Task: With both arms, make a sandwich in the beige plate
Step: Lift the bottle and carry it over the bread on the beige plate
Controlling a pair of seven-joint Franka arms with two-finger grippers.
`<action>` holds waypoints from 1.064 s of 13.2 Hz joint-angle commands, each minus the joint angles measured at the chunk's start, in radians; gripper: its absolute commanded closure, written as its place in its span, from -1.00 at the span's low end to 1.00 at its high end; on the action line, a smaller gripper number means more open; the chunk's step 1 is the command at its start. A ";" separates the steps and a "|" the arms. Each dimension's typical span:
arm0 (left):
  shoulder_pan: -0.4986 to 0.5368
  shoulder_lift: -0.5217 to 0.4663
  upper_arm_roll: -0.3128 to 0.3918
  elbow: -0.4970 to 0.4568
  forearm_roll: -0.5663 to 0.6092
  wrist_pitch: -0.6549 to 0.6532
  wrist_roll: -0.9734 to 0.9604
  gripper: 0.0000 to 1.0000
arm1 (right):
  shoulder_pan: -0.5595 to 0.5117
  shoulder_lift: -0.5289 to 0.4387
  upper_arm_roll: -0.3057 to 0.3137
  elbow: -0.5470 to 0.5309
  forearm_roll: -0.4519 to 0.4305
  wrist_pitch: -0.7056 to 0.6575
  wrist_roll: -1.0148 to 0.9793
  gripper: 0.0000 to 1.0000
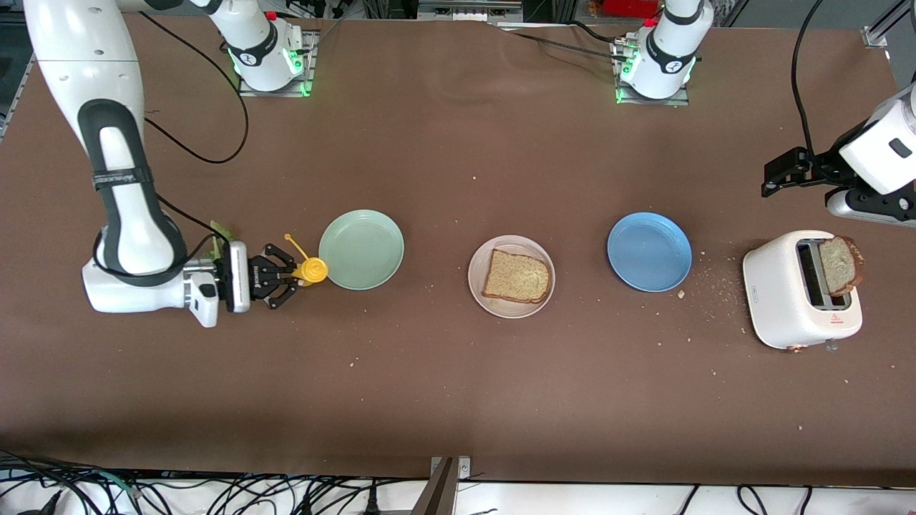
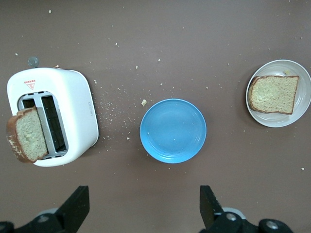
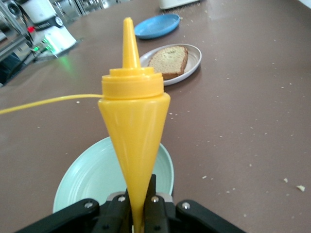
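Observation:
The beige plate sits mid-table with one brown bread slice lying on it. A second slice stands up out of the white toaster. My right gripper is shut on the base of a yellow squeeze bottle, beside the mint-green plate. In the right wrist view the bottle is pinched at the right gripper, with the beige plate and its bread farther off. My left gripper hangs open above the table near the toaster. The left gripper holds nothing.
A blue plate lies between the beige plate and the toaster. Crumbs are scattered around the toaster. A scrap of green shows by the right wrist. The left wrist view shows the toaster, blue plate and beige plate.

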 commanded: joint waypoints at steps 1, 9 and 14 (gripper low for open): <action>-0.003 -0.020 0.010 -0.013 -0.019 -0.008 0.025 -1.00 | 0.089 0.003 -0.011 0.063 -0.080 0.078 0.160 1.00; -0.005 -0.020 0.010 -0.013 -0.019 -0.008 0.025 -1.00 | 0.375 0.006 -0.009 0.184 -0.529 0.339 0.723 1.00; -0.008 -0.017 0.010 -0.008 -0.019 -0.008 0.025 -1.00 | 0.507 0.032 -0.014 0.190 -0.943 0.448 1.135 1.00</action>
